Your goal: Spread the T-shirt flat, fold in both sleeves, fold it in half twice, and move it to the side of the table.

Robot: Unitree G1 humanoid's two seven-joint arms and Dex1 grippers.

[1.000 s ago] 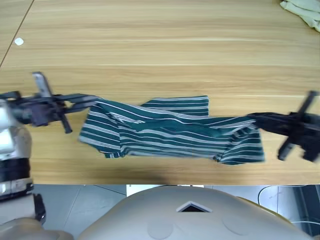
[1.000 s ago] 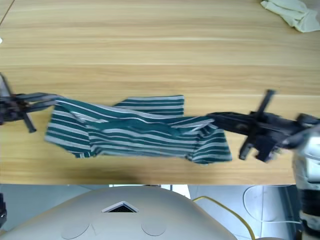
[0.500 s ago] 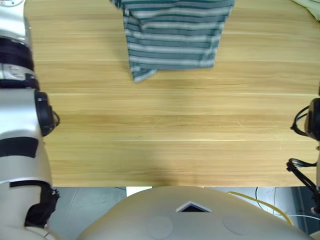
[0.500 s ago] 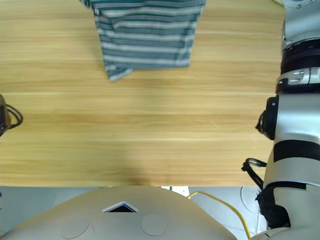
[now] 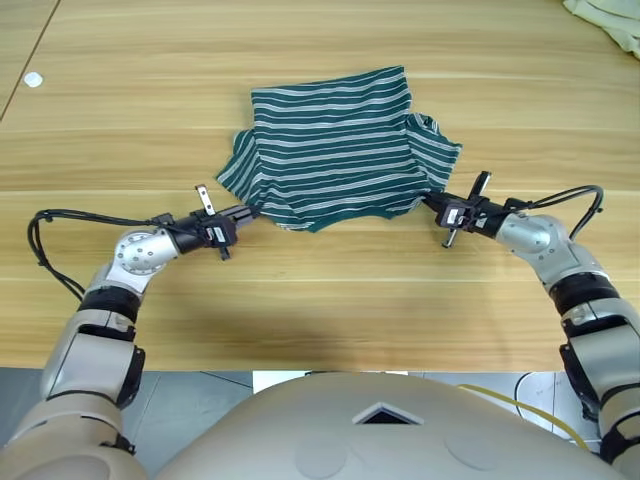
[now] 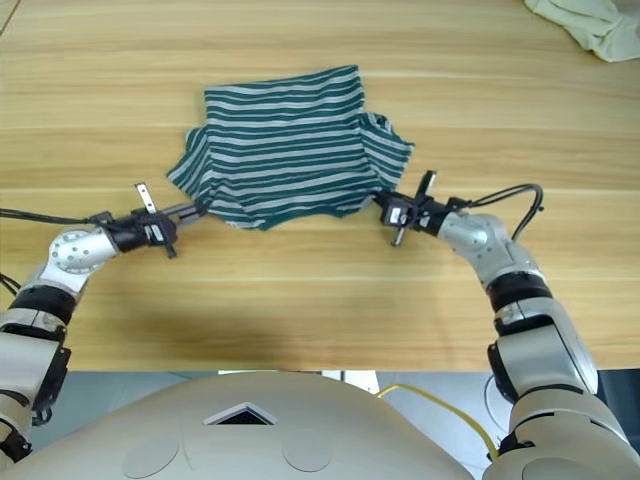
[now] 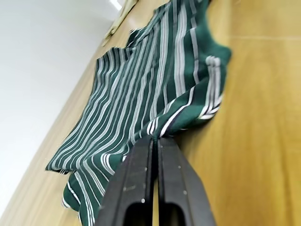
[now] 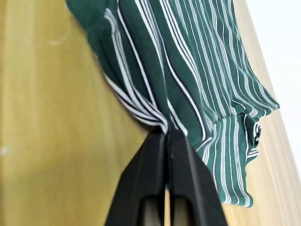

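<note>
On table [image 5: 320,300]: one T-shirt [image 5: 335,140], one pale cloth [image 5: 610,20]; both jaws clamp T-shirt.

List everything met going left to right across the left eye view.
small white dot → left claw → T-shirt → right claw → pale cloth

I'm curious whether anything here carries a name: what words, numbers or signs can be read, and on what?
None can be read.
The T-shirt shows only stripes, the table only wood grain; the left gripper and right gripper bear no legible marking.
The small white disc is too small to tell.
</note>
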